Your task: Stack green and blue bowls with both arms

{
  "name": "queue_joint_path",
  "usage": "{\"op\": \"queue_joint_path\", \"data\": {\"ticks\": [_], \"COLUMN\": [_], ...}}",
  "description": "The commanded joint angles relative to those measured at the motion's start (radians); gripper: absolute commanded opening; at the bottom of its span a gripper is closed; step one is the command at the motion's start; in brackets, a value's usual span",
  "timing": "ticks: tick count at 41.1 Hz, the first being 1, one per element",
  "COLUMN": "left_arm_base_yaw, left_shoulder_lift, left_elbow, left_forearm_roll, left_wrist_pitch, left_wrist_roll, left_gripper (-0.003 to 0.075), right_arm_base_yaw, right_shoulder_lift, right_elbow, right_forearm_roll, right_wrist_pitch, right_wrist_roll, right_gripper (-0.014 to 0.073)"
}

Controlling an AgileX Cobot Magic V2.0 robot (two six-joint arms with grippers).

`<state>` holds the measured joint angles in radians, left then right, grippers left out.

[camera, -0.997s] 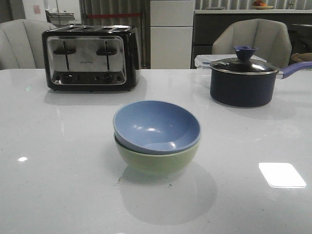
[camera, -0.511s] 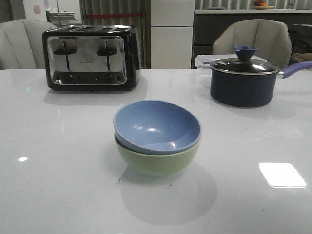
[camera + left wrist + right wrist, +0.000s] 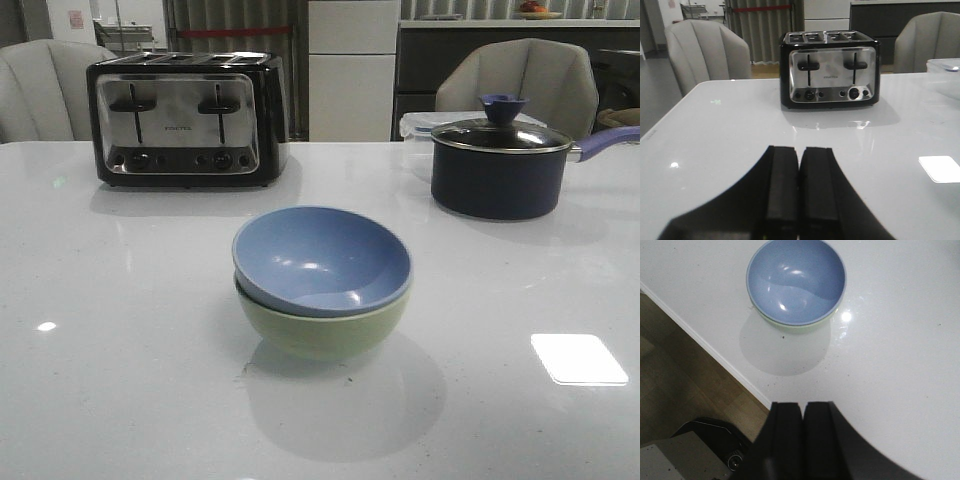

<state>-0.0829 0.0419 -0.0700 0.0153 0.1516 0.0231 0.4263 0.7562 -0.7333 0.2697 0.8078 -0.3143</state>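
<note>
White tabletop (image 3: pixel 120 300) carries the blue bowl (image 3: pixel 322 260), nested in the green bowl (image 3: pixel 322 335), well ahead of the clenched, empty right pincer (image 3: pixel 803 415). The left pincer (image 3: pixel 800 165) is likewise clenched and empty. Stacking is judged complete; only retreat seems needed.

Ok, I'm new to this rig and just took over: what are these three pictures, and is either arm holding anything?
It is a two-armed table robot. The front view looks forward over the white table: the blue bowl sits nested in the green bowl, with a toaster and a lidded saucepan behind. The other two pictures come from cameras on each wrist. The left gripper is shut and empty, facing the toaster. The right gripper is shut and empty too, looking down on the stacked bowls from above the table edge.
</note>
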Motion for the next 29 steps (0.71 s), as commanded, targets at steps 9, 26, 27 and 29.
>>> {"op": "queue_joint_path", "data": {"ticks": [9,26,27,29], "left_arm_base_yaw": [0.064,0.052,0.052,0.052], "left_shoulder_lift": [-0.067,-0.066,-0.066,-0.066], "left_elbow": [0.078,0.078,0.078,0.078], "left_forearm_roll": [-0.015,-0.015,-0.015,-0.015], "left_wrist_pitch": [-0.219,-0.232,-0.232,-0.232], "left_wrist_roll": [-0.003,-0.003,-0.003,-0.003], "left_gripper": [0.0093,0.0093,0.0093,0.0093], "right_arm_base_yaw": [0.0,0.0,0.0,0.0], "right_shoulder_lift": [-0.006,-0.006,-0.006,-0.006], "right_elbow": [-0.029,-0.029,-0.029,-0.029], "right_forearm_roll": [0.012,0.012,0.012,0.012], "right_wrist_pitch": [-0.055,-0.055,-0.055,-0.055], "right_wrist_roll": [-0.012,-0.012,-0.012,-0.012], "right_gripper": [0.0057,0.0057,0.0057,0.0057]}}
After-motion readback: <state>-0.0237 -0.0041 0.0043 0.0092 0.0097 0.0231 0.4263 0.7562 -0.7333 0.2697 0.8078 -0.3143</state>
